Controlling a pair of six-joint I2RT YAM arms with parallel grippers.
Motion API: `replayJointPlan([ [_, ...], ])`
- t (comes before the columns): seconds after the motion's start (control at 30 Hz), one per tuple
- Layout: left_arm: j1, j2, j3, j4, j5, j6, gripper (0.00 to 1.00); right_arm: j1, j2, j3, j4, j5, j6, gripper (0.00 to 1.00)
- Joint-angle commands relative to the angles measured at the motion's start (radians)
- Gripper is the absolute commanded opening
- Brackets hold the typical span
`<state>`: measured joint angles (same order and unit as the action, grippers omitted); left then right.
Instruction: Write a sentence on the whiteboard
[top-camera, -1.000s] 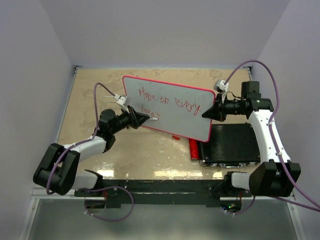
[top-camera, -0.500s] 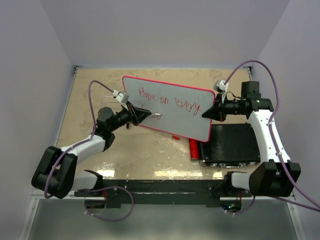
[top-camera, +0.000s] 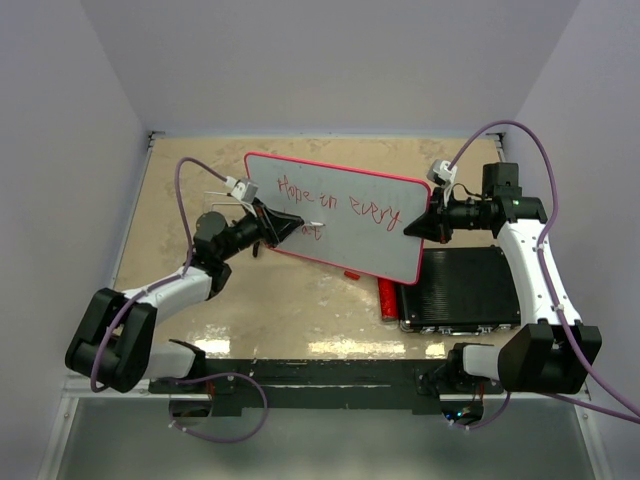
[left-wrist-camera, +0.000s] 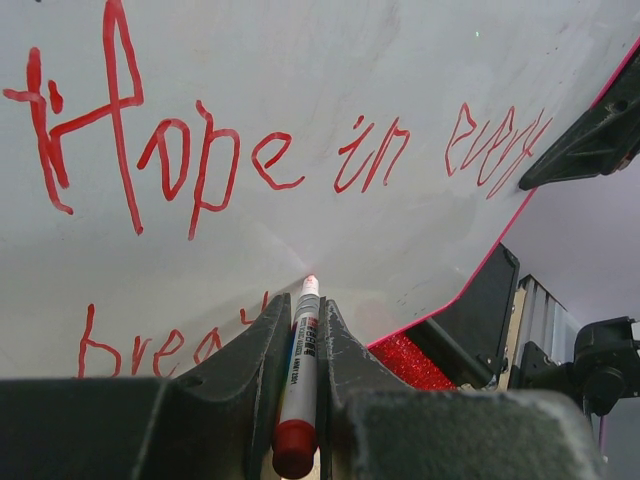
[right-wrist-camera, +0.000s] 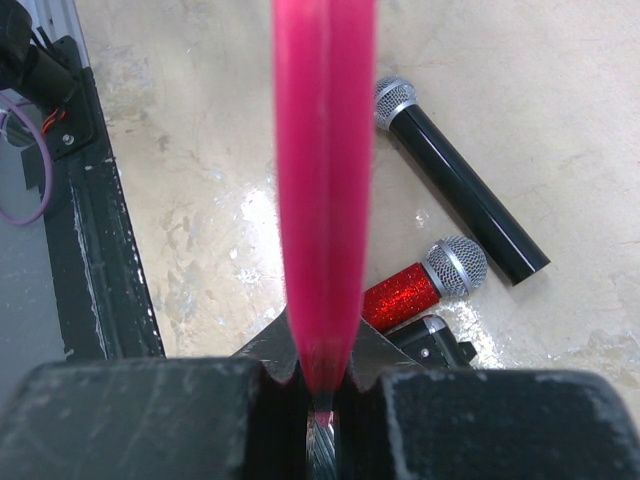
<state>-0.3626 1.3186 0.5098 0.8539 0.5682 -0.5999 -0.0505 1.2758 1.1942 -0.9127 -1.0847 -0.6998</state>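
The whiteboard (top-camera: 350, 195) is white with a thin red frame and is held tilted above the table. Red lettering (top-camera: 335, 203) on it reads "Hope in every" with "brea" below; it also shows in the left wrist view (left-wrist-camera: 200, 165). My left gripper (top-camera: 297, 226) is shut on a white marker (left-wrist-camera: 300, 350) with a red end cap, its tip against the board right of "brea". My right gripper (top-camera: 412, 228) is shut on the board's right edge, seen edge-on as a pink strip (right-wrist-camera: 320, 150) in the right wrist view.
A black ribbed case (top-camera: 465, 290) lies under the board's right end. A red glitter microphone (right-wrist-camera: 425, 285) and a black microphone (right-wrist-camera: 455, 180) lie on the beige table below the board. Walls close in the left, right and back.
My left gripper with the marker has moved up at the second line of lettering. The board and right gripper have not moved.
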Motion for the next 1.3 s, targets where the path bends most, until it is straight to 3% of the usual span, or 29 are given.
replayJointPlan([
  [0.0, -0.002, 0.014, 0.041, 0.036, -0.027, 0.018, 0.0, 0.011, -0.03, 0.004, -0.006, -0.02, -0.017, 0.0],
  [1.27, -0.004, 0.085, 0.007, -0.081, -0.007, 0.092, 0.0, 0.011, -0.035, 0.002, -0.003, -0.018, -0.012, 0.0],
])
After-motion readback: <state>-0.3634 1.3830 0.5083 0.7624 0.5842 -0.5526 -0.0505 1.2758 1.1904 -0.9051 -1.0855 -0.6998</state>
